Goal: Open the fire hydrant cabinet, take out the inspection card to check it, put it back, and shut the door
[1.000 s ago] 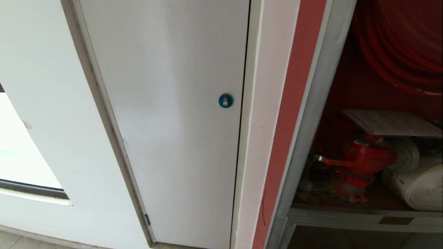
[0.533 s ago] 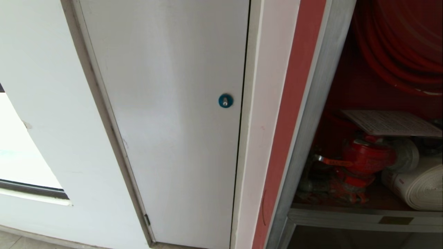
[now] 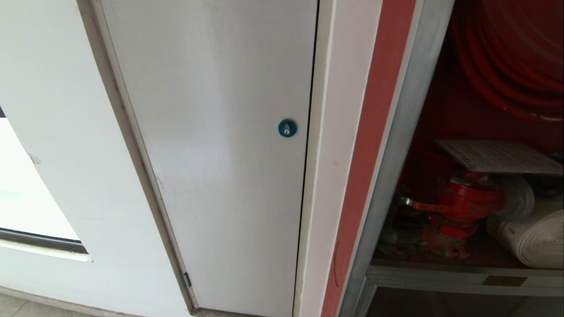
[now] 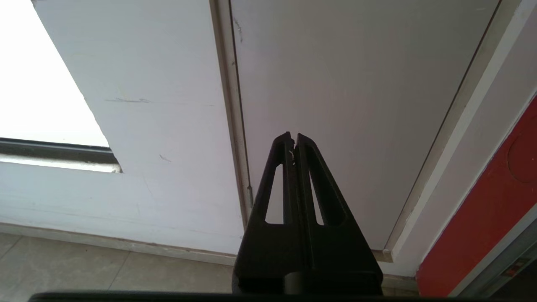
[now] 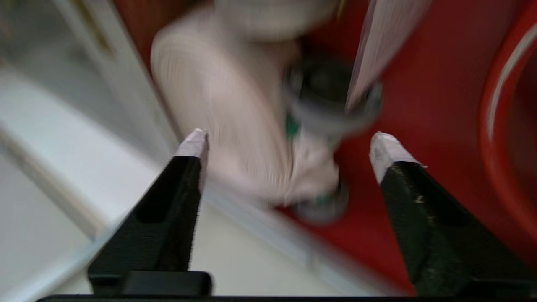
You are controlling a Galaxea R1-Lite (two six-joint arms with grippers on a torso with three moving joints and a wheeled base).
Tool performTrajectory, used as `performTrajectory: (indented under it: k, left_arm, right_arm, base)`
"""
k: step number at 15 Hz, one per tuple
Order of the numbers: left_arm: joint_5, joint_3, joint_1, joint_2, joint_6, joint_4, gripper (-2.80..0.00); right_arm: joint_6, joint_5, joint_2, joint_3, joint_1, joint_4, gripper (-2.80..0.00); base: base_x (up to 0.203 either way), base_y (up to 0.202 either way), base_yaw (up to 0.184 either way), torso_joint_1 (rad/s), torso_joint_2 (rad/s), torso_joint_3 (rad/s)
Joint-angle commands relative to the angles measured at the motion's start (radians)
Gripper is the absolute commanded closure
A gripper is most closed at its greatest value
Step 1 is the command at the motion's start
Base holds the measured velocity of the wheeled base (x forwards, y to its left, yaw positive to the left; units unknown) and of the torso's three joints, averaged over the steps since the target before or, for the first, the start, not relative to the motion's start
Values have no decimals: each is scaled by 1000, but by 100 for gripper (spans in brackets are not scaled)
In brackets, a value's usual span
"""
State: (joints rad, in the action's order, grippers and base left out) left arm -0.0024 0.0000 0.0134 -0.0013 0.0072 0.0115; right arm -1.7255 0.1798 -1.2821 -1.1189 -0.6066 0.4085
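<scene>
Window (image 3: 26, 193) showing at far left; white panel (image 3: 220, 176) with blue lock (image 3: 287, 128) standing beside it; left gripper (image 4: 293, 138) pointing at the panel's lower part, jaws pressed together on nothing. Cabinet (image 3: 396, 145) standing open at right: red hose (image 3: 506, 66) coiling above, card (image 3: 498, 156) lying flat over the valve (image 3: 462, 202), white hose (image 3: 533, 237) resting beside it. Right gripper (image 5: 289, 140) hanging before the white hose, jaws spread wide, gripping nothing.

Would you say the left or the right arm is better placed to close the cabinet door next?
Right, probably: the right gripper is open at the fire hydrant cabinet, while the left gripper is shut, facing the white panel.
</scene>
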Motion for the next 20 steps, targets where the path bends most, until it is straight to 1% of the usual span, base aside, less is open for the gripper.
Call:
performTrajectory:
  k: [1,3,6,9,12,14,17,18,20]
  left_arm:
    - [1,6,0,0,0,1,0]
    - [-1,6,0,0,0,1,0]
    - [-1,6,0,0,0,1,0]
    - [-1,6,0,0,0,1,0]
    - [-1,6,0,1,0,1,0]
    - [1,6,0,0,0,1,0]
    - [1,6,0,0,0,1,0]
    - [-1,6,0,0,0,1,0]
    - [-1,6,0,0,0,1,0]
  right_arm:
    - [-11,59,-60,4,-7,-22,-280]
    - [-11,72,-95,7,-5,-98,-280]
    - [-11,86,-157,13,20,-203,-280]
    - [-10,90,-216,22,47,-347,-280]
    - [6,92,-246,21,90,-404,-280]
    - [53,90,-247,20,131,-416,-280]
    - [53,79,-265,16,134,-452,-280]
    - [52,73,-277,15,134,-494,0]
    - [52,61,-281,16,134,-524,0]
  base:
    - [0,0,0,0,0,0]
    - [0,0,0,0,0,0]
    - [0,0,0,0,0,0]
    - [0,0,0,0,0,0]
    - [0,0,0,0,0,0]
    - [0,0,0,0,0,0]
    - [0,0,0,0,0,0]
    - [0,0,0,0,0,0]
    - [0,0,0,0,0,0]
